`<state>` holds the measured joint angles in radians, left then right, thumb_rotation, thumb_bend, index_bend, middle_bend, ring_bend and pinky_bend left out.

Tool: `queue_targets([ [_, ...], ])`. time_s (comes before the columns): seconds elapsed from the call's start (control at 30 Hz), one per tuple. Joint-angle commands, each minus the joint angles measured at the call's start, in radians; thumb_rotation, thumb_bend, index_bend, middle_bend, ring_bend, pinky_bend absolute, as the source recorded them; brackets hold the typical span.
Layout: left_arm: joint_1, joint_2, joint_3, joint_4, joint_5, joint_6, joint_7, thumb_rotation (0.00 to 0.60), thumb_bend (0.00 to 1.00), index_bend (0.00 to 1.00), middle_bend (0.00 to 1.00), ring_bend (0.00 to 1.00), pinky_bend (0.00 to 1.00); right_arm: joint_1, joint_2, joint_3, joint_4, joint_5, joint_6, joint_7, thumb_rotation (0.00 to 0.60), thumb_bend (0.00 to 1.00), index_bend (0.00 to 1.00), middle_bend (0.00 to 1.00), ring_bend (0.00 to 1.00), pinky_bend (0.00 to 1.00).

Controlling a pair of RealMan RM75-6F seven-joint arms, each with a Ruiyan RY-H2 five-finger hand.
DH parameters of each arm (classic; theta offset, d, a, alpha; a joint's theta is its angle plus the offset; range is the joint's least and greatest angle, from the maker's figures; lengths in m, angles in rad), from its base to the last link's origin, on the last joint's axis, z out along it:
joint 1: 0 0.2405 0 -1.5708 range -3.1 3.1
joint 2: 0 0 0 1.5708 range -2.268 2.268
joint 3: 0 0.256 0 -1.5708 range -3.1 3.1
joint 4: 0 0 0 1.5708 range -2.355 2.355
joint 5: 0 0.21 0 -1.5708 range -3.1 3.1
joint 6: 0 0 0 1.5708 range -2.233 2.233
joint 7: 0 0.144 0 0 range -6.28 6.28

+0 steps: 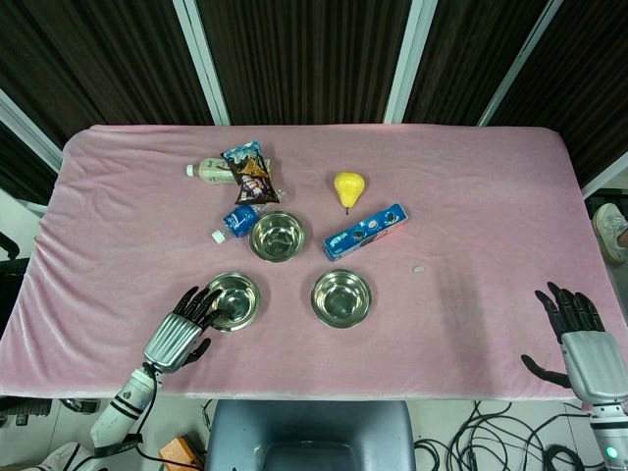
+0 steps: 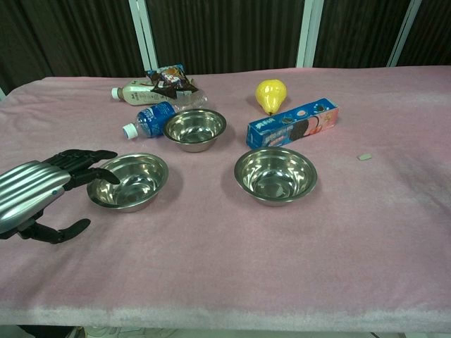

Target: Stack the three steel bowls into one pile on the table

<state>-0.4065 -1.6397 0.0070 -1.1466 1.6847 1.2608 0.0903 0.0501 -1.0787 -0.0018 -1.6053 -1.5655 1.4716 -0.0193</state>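
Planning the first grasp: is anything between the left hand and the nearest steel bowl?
Nothing visible. The left hand is already at the near-left bowl, its fingers over the rim. The other bowls stand apart, unstacked.

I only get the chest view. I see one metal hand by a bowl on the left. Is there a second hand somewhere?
Observer: Yes. The head view shows the right hand at the near right corner of the table, fingers apart, holding nothing.
Visitor: Is it near any bowl?
Observer: No. The closest one, the right bowl, lies well to its left, with bare table between them.
Visitor: What is in front of the table?
Observer: A grey chair, with cables on the floor to its right.
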Motion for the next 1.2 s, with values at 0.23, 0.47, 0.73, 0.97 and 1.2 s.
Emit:
queue_targets([
  [0.23, -0.043, -0.015, 0.006, 0.034, -0.002, -0.038, -0.097, 0.600, 0.40, 0.35, 0.06, 0.00, 0.04, -0.003, -0.001, -0.002, -0.004, -0.014, 0.012, 0.007, 0.600, 0.31, 0.00, 0.00, 0.00, 0.00],
  [0.47, -0.113, -0.092, -0.001, 0.184, 0.043, -0.013, -0.260, 0.600, 0.41, 0.56, 0.15, 0.00, 0.04, -0.014, -0.004, 0.010, 0.000, 0.005, 0.032, 0.006, 0.600, 0.31, 0.00, 0.00, 0.00, 0.00],
  [0.73, -0.161, -0.177, -0.004, 0.356, 0.077, 0.063, -0.325, 0.600, 0.43, 0.66, 0.18, 0.00, 0.04, -0.031, 0.023, 0.003, 0.007, -0.017, 0.063, 0.072, 0.600, 0.31, 0.00, 0.00, 0.00, 0.00],
  [0.97, -0.219, -0.182, -0.058, 0.401, 0.085, 0.193, -0.430, 0.600, 0.41, 0.68, 0.21, 0.00, 0.04, -0.038, 0.035, 0.000, 0.010, -0.029, 0.077, 0.108, 0.600, 0.31, 0.00, 0.00, 0.00, 0.00],
  [1.2, -0.283, -0.170, -0.122, 0.374, 0.058, 0.196, -0.435, 0.600, 0.40, 0.68, 0.21, 0.00, 0.04, -0.040, 0.044, 0.001, 0.011, -0.031, 0.081, 0.132, 0.600, 0.31, 0.00, 0.00, 0.00, 0.00],
])
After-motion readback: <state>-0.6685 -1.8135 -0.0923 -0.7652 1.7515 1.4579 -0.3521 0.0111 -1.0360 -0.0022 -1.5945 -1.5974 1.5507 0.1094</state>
